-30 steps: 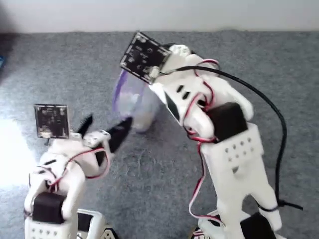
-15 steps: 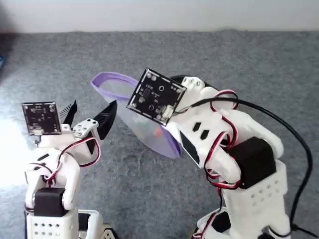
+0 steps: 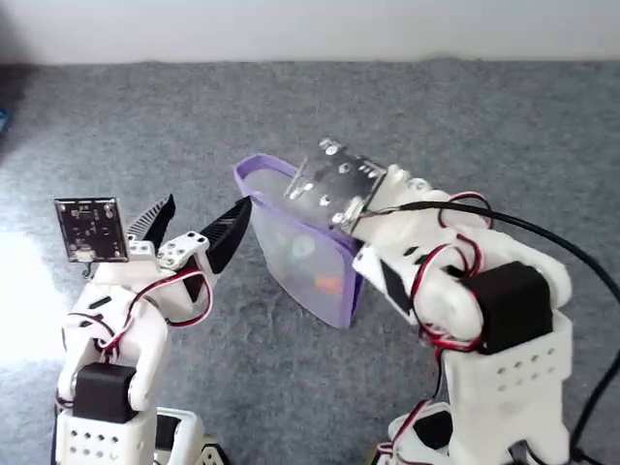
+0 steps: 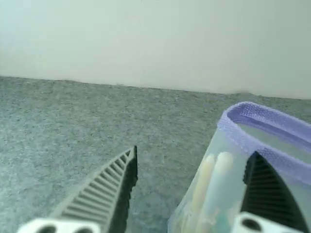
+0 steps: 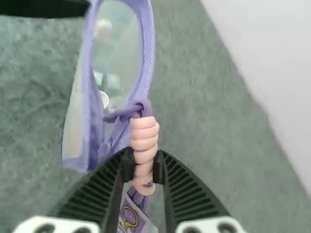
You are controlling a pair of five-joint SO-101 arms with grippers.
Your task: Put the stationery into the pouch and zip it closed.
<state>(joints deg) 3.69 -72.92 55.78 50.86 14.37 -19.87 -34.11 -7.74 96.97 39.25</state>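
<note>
Clamping its pink pull, right gripper holds one pouch, perhaps touching the spread left gripper.

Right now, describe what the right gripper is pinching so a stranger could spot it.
Over the grey carpeted table, find the translucent pouch with a purple fabric rim. A purple cord knotted at the rim leads to a pale pink coiled pull clamped in the right gripper; it is the only pink, ribbed piece there.
</note>
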